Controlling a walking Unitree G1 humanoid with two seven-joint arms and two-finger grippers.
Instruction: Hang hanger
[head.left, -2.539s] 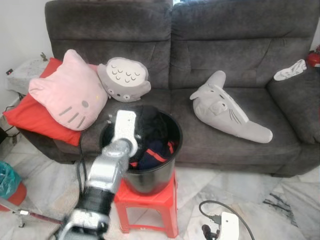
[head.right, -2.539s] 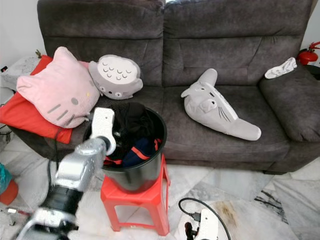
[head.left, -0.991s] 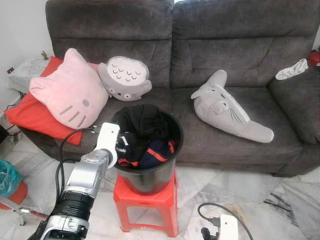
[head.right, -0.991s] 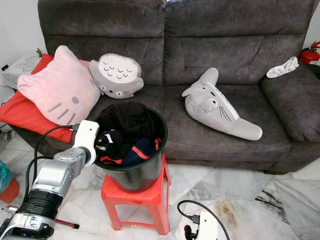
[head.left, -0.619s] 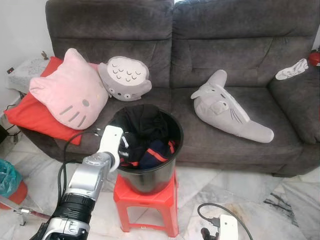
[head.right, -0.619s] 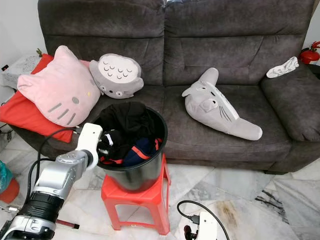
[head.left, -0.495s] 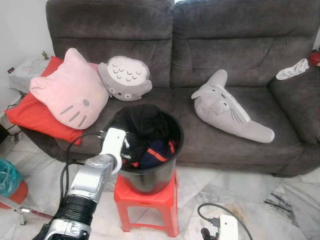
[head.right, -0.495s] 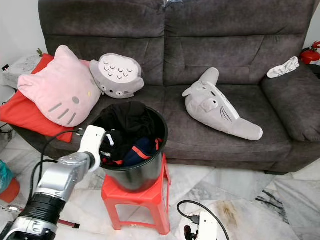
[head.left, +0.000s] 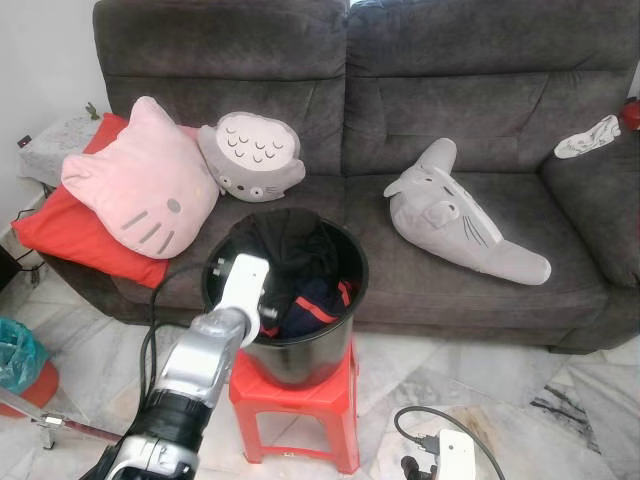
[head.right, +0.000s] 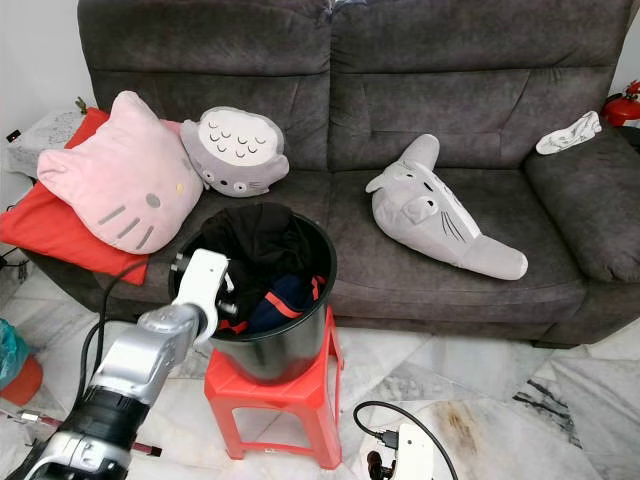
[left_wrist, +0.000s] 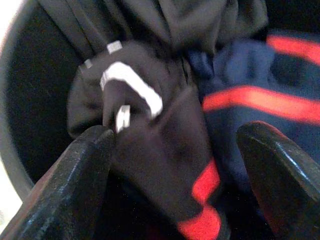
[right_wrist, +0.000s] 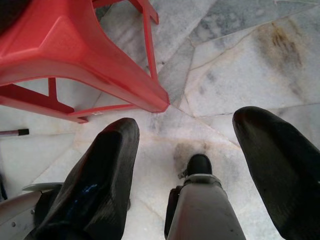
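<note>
Reaching with the left gripper (left_wrist: 175, 150) over the near rim of the round black plastic bin (head.left: 300, 355), fingers (left_wrist: 80, 175) spread wide and empty, poised above a crumpled black garment with a white mark and red trim (left_wrist: 150, 130), beside a navy one with red stripes (left_wrist: 260, 95); probably about to pinch into the heap to lift something out; no hanger to be made out anywhere, nor any rail to hang it on, so possibly buried under the laundry, though impossible to say; bin raised on a small red plastic stool (head.left: 300, 405), apparently to bring its mouth within easy reach; behind it a dark grey fabric sofa (head.left: 450, 90) carrying a pink cat-face cushion (head.left: 140, 195), a grey round creature cushion (head.left: 255, 160) and a long grey plush (head.left: 460, 215); right gripper (right_wrist: 185, 170) hanging idle low over the pale marble floor (right_wrist: 240, 75) near the stool's leg, likewise parted with nothing between.
</note>
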